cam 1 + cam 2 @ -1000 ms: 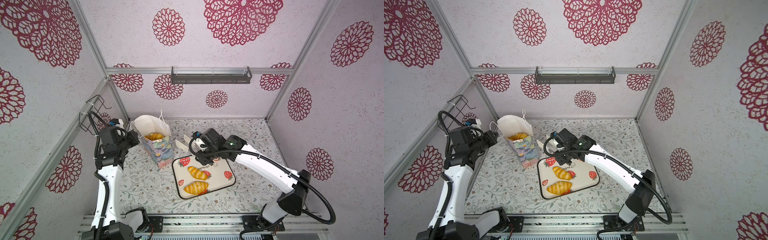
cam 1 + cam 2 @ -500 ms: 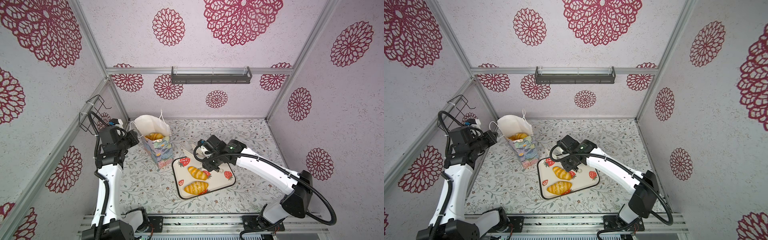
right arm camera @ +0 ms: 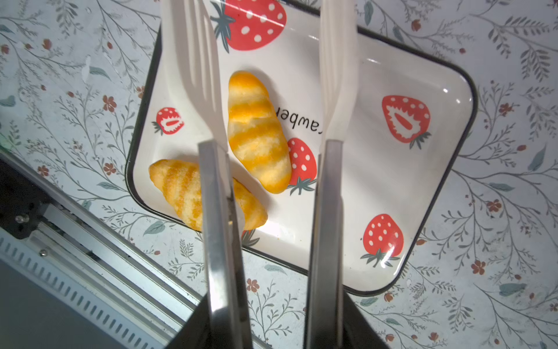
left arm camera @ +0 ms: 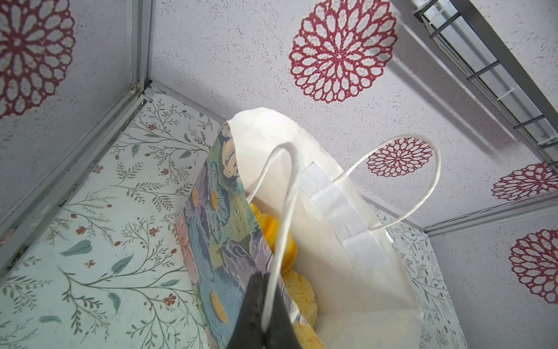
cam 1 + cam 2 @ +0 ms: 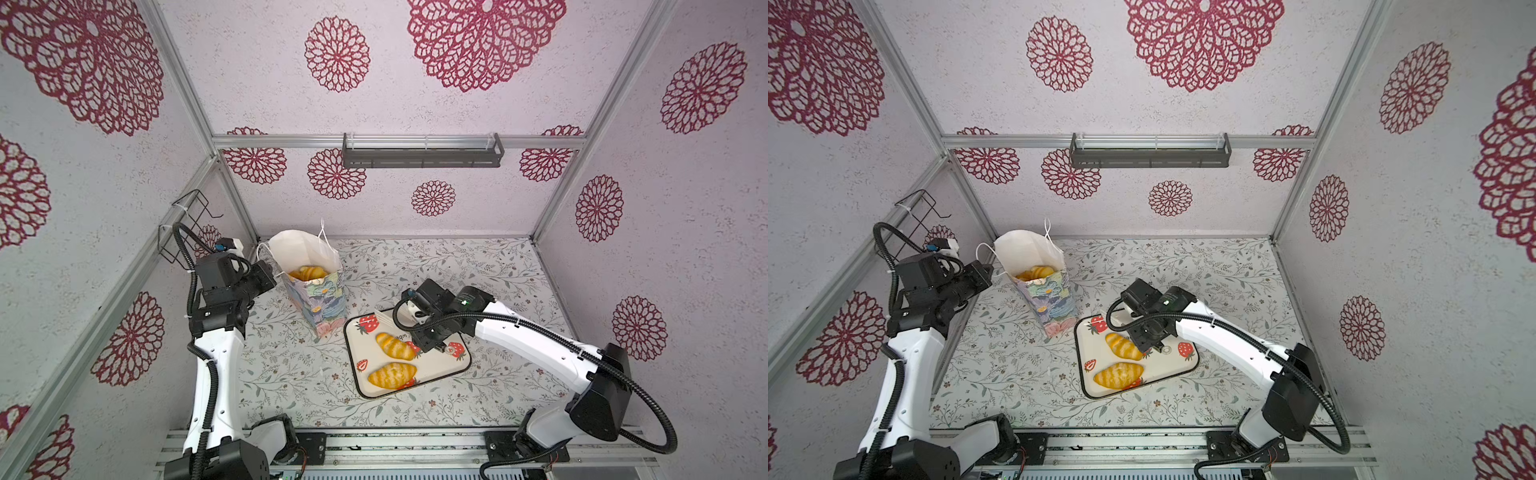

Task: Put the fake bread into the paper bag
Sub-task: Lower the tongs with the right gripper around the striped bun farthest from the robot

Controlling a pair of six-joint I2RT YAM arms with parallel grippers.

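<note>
The paper bag (image 5: 311,291) stands upright at the back left, showing white inside and painted flowers outside (image 4: 217,229). Fake bread (image 5: 307,272) lies inside it. My left gripper (image 4: 265,290) is shut on the bag's near cord handle (image 4: 283,211). Two striped croissants (image 5: 395,345) (image 5: 391,375) lie on the strawberry tray (image 5: 457,365). My right gripper (image 3: 271,326) is part open, holding a pair of white-tipped tongs (image 3: 338,75). The tong arms are spread to either side of one croissant (image 3: 256,133), with a gap on each side. The other croissant (image 3: 178,187) is partly hidden behind one arm.
A black wire basket (image 5: 187,224) hangs on the left wall behind my left arm. A dark shelf (image 5: 422,151) is fixed to the back wall. The metal rail (image 5: 395,444) runs along the table's front edge, close to the tray.
My right gripper has swung from beside the bag forward over the tray, and the tongs have spread a little wider. The left arm and the bag have not moved.
</note>
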